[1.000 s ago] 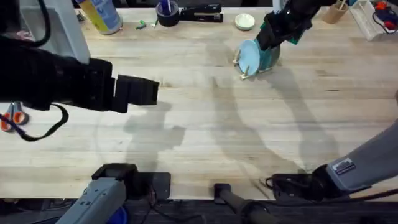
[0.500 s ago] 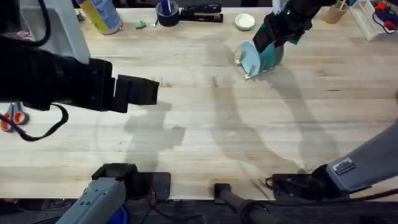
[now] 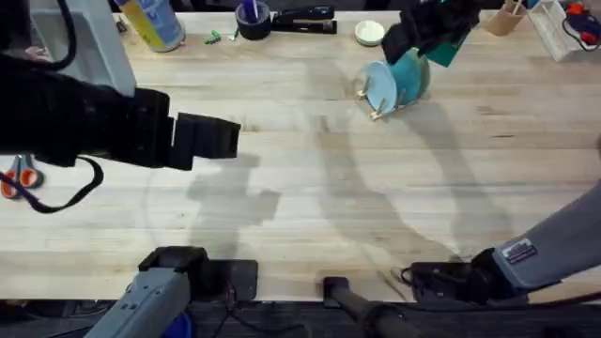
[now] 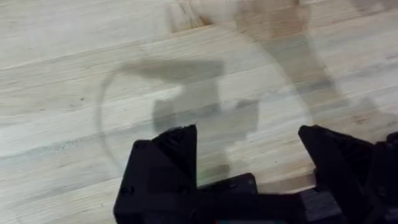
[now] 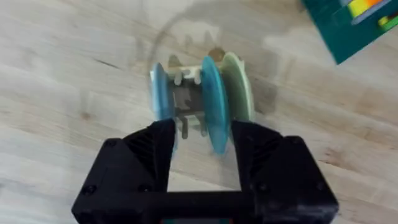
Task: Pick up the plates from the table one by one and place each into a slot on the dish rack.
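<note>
**Observer:** Walk me across the table [image 3: 310, 188], left side first.

**Operator:** My left gripper [image 3: 218, 137] hangs over bare planks at the left, fingers spread and holding nothing; from its wrist camera I see wood and its own shadow under it. Along the far edge sit a dark cup [image 3: 252, 19], a stapler [image 3: 305, 20] and a small white dish [image 3: 369, 33].

**Observer:** And the plates?

**Operator:** All three I can see stand on edge in the dish rack [image 5: 186, 102]: a pale blue plate [image 5: 161, 92], a turquoise plate [image 5: 212, 102] and a cream plate [image 5: 237, 84], faces parallel, rims pointing up at my right gripper [image 5: 200, 146]. It hangs directly above them, open and empty, far nearer than the left.

**Observer:** Anything in the way?

**Operator:** A green block baseplate [image 5: 348, 22] lies just beside the rack. I'd lift straight up, since any sideways drift could tip a plate.
</note>
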